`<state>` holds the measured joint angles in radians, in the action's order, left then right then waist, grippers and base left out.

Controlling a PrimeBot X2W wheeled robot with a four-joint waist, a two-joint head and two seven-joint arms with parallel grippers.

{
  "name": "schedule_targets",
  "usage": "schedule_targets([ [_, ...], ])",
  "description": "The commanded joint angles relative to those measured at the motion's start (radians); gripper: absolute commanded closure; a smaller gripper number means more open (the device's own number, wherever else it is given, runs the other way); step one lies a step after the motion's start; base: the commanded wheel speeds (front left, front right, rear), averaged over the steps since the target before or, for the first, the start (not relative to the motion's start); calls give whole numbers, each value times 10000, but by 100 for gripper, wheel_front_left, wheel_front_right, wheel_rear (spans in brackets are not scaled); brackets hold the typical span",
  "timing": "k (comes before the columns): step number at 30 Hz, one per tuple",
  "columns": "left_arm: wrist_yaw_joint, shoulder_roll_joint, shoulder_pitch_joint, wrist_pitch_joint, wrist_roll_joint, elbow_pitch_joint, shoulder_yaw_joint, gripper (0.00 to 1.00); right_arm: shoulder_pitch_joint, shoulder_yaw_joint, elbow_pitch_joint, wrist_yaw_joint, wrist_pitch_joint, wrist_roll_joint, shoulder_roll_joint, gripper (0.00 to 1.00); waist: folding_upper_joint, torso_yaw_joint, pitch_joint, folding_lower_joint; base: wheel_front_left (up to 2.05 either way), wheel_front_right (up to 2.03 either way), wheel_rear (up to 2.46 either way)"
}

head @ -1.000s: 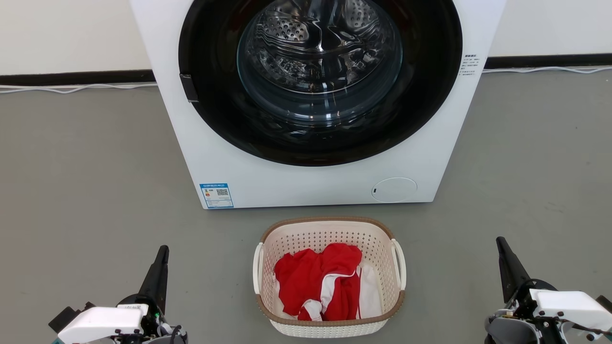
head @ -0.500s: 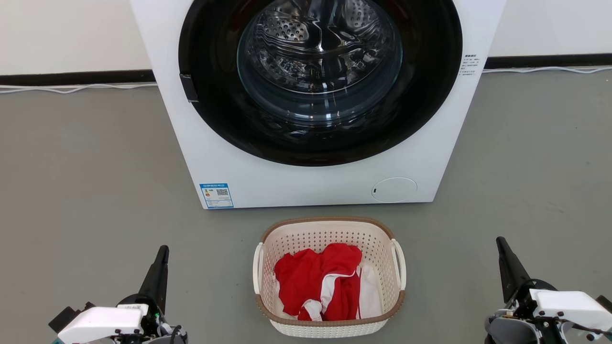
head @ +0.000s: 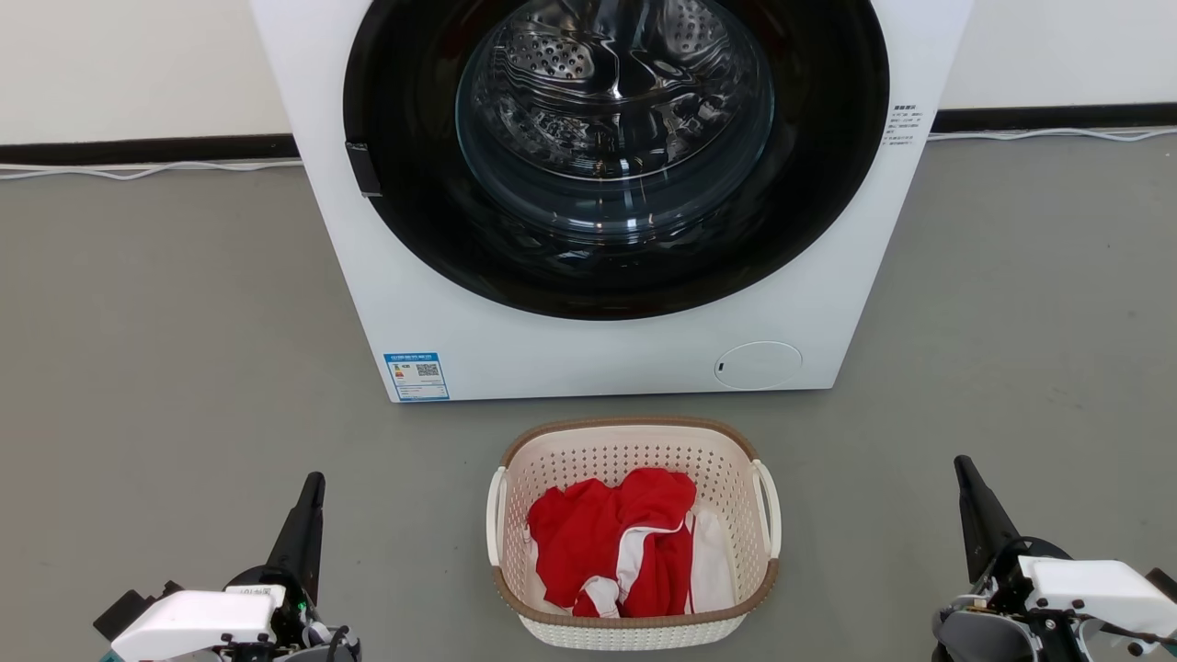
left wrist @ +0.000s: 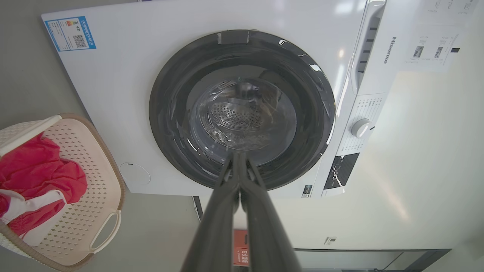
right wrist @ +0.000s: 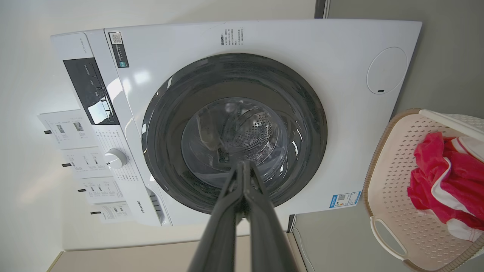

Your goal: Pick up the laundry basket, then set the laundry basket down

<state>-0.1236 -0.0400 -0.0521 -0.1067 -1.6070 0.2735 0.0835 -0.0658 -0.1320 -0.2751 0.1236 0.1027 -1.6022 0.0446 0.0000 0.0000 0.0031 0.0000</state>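
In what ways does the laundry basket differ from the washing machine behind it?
The laundry basket is much smaller than the washing machine. The basket is open on top and holds red and white cloth; the machine's round door is shut. Both stand on the grey floor.

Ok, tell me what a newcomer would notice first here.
The big white washing machine with its dark round door stands at top middle. Just before it on the grey floor sits the laundry basket, holding a bright red and white cloth. The left gripper and right gripper, both shut, flank it without touching.
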Motion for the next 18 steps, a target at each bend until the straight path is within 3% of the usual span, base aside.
schedule_targets([
  [1,-71,-102,-558,-62,-20,-286,299,100,-421,186,303,71,102,-68,56,100,0,0,0,0,0,0,0],
  [18,-71,-102,-558,-62,-20,-286,299,100,-421,186,303,71,102,-68,56,100,0,0,0,0,0,0,0],
])
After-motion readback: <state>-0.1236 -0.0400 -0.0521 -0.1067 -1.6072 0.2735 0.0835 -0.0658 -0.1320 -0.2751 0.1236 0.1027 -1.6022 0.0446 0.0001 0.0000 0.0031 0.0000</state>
